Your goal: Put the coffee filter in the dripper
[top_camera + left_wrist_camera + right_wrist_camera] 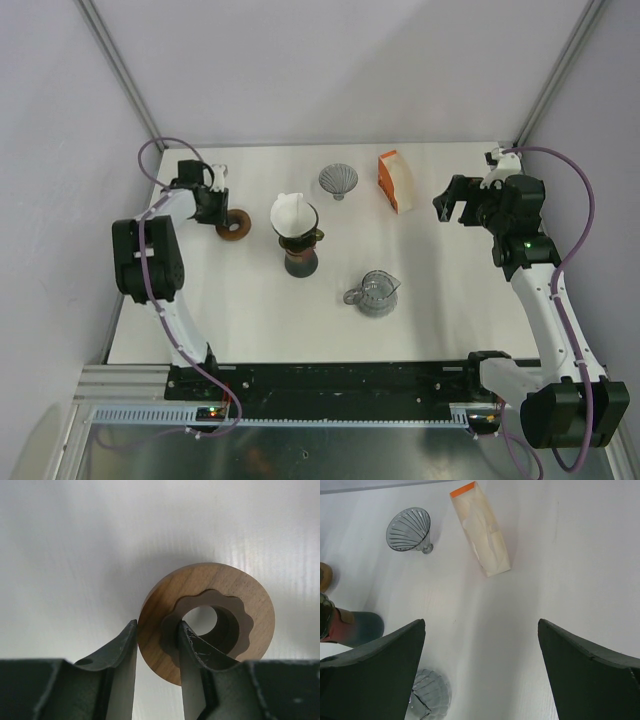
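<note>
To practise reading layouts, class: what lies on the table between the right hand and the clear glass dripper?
The orange-topped filter packet lies between the right hand and the glass dripper, clearest in the top view.

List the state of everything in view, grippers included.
Paper filter: upright in the dark dripper.
Wooden ring: held just off the table.
Left gripper: closed on the wooden ring's wall.
Ribbed glass cone: upright, empty.
Filter pack: lying down.
Handled glass cup: upright, empty.
Right gripper: open, empty.

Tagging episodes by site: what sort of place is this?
Probably a lab robot cell, not a kitchen: a white table boxed in by blank panels on aluminium posts, robot arms bolted to a rail, and coffee gear like a glass dripper and filter pack staged as props.
</note>
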You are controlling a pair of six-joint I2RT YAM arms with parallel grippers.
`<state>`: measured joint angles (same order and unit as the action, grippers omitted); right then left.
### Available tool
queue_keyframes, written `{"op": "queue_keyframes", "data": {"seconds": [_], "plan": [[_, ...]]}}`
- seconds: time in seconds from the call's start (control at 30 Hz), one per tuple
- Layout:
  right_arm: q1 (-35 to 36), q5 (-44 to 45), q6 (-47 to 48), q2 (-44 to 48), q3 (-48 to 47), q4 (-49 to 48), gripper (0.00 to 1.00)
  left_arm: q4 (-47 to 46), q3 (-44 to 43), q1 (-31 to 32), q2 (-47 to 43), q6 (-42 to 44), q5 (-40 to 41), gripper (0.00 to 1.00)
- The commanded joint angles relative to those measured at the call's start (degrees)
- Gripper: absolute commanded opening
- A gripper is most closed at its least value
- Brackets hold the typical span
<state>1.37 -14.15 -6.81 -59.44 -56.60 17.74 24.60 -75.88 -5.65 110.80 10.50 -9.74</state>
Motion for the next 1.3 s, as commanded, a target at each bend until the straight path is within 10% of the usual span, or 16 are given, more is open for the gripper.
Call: {"op": "queue_keyframes", "data": {"seconds": [0.0, 0.87, 1.27], "plan": [[-0.27, 0.66, 0.48, 1.12, -0.16, -0.98, 0.99, -1.22, -1.85, -0.06, -9.69, -1.72, -2.3, 0.0], [-0.22, 0.05, 0.05, 3.91, -0.15, 0.73, 0.99, -0.99, -24.66, 18.99, -24.17, -1.51, 13.06, 0.0], [-0.39, 2.14, 0.08, 3.99, -0.1, 0.99, 0.99, 13.39, -30.25, 43.7, -24.27, 0.71, 7.27, 0.0]]}}
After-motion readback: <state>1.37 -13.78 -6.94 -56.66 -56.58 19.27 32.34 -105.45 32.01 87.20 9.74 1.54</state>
